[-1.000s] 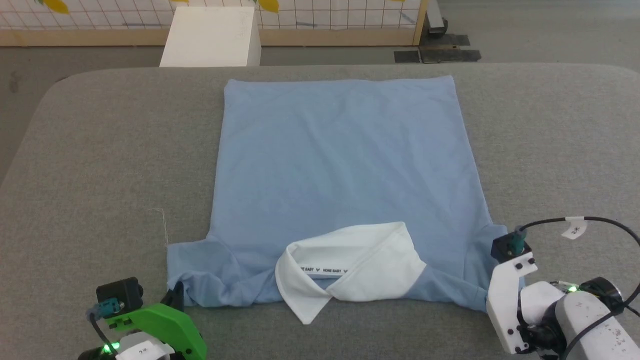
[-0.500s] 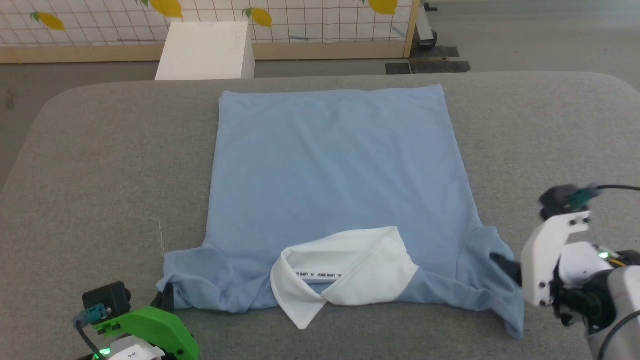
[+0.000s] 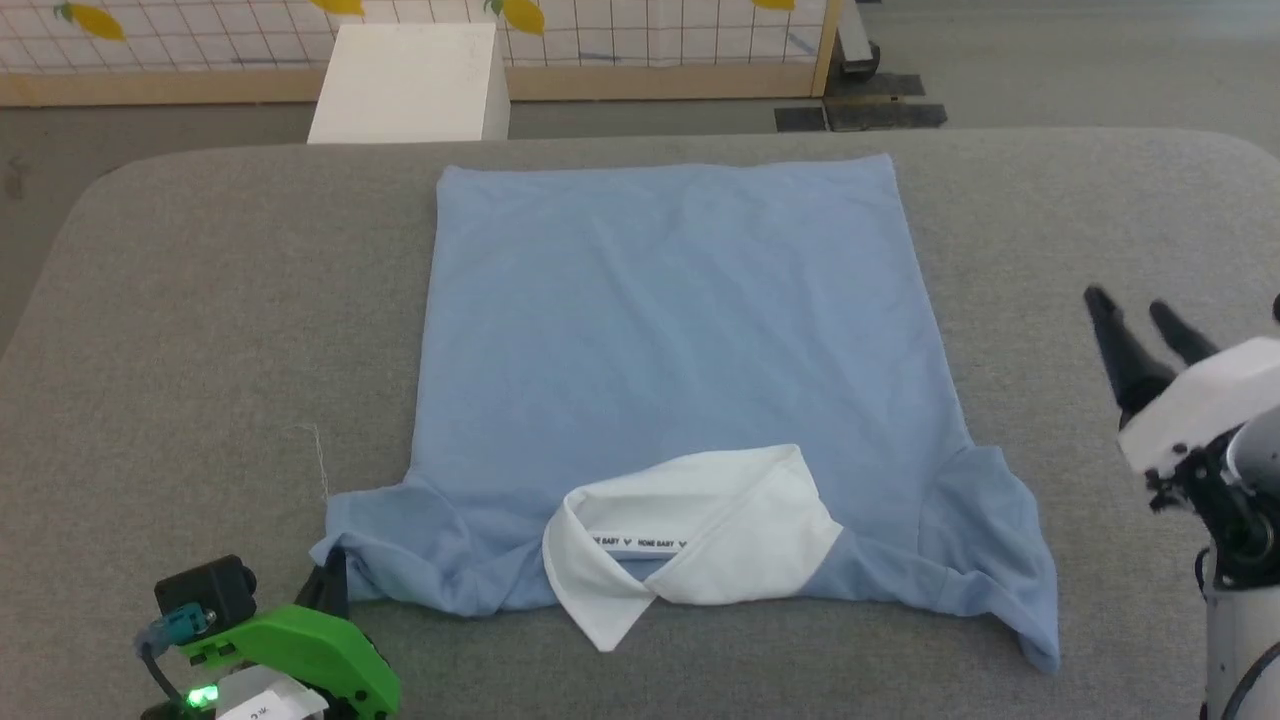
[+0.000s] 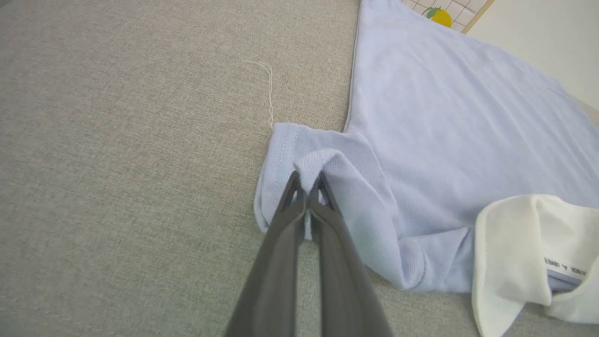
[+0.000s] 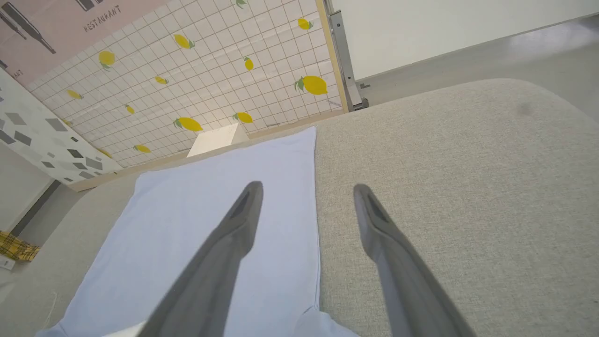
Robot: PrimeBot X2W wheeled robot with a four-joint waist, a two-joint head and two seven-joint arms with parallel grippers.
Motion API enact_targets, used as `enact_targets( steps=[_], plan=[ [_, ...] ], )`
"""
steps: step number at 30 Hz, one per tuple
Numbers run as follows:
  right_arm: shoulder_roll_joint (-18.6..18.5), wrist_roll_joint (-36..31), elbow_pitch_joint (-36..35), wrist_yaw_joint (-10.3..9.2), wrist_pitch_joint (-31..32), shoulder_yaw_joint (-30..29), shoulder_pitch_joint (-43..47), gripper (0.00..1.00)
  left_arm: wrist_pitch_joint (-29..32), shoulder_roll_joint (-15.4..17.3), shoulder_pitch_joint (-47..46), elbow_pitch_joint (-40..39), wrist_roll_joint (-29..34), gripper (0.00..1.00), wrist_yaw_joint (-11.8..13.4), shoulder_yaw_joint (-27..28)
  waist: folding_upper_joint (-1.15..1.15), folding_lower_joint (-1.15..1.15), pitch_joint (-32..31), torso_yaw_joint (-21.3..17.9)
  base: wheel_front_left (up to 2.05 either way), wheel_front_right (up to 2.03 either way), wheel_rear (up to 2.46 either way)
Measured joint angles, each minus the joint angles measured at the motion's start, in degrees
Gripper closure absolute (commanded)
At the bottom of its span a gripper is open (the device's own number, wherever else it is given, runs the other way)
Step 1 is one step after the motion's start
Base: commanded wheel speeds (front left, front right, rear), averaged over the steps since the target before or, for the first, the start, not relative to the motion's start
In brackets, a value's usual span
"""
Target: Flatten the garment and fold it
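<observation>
**Body flat, sleeves not yet — one claw pinching, one spread**

A grey fabric-covered worktop (image 3: 200, 300) fills the foreground, with a white box (image 3: 410, 70) and a lemon-printed tiled panel (image 5: 210, 70) on the floor beyond it. The garment (image 3: 680, 330) lies spread on the worktop, its white collar (image 3: 700, 520) at the near edge and the hem at the far side. From the collar outward to the hem the blue body is smooth and square.

To the robot's left of the collar, the left sleeve (image 4: 327, 154) is bunched. The left claw (image 4: 306, 185) is closed tight on a raised fold of that sleeve, low against the worktop. To the robot's right of the collar, the right sleeve (image 3: 1000, 540) lies creased, its outer corner drooping toward the near edge. The right claw (image 3: 1128, 302) is further out on that side — lifted off the cloth, fingers spread wide, holding nothing.

The step in hand looks like flattening; folding has not begun. Next, the left claw probably needs to draw its sleeve away from the collar until the bunching lies flat, then let go. The right sleeve likely wants another tug before any fold, since creases there would get trapped inside.
</observation>
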Motion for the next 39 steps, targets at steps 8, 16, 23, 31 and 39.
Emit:
enact_targets(
  steps=[8, 16, 23, 31, 39],
  plan=[
    [-1.2, -7.2, 6.3, -0.01, -3.2, -0.5, -12.9, 0.0, -2.0, -1.2, -0.9, -4.3, 0.1, 1.0, 0.0, -0.8, 0.0, 0.0, 5.1, 1.6, 0.0, 0.0, 0.0],
    [-6.3, -14.4, 11.9, 0.0, 3.9, 0.2, -32.0, 0.0, -3.5, -3.0, -4.5, -9.7, 0.0, 1.0, -1.0, -2.1, 0.0, 0.01, 14.4, 4.5, 0.0, 0.0, 0.0],
    [-10.8, -22.3, 16.0, 0.0, 14.7, 0.2, -45.8, 0.0, -5.5, -3.3, -5.3, -15.2, 0.4, 1.0, -1.8, -2.9, 0.0, 0.02, 23.6, 7.9, 0.0, 0.0, 0.0],
    [-13.2, -26.2, 17.5, 0.0, 28.0, 2.3, -52.1, 0.0, -6.2, -3.2, -5.6, -21.6, 2.0, 1.0, -2.0, -4.0, 0.0, 0.02, 32.5, 12.7, 0.0, 0.0, 0.0],
    [-14.3, -27.4, 15.7, 0.0, 33.1, 5.4, -52.4, 0.0, -6.2, -2.0, -6.8, -24.2, 6.7, 1.0, -1.2, -5.8, 0.0, 0.01, 38.7, 16.5, 0.0, 0.0, 0.0]
  ],
)
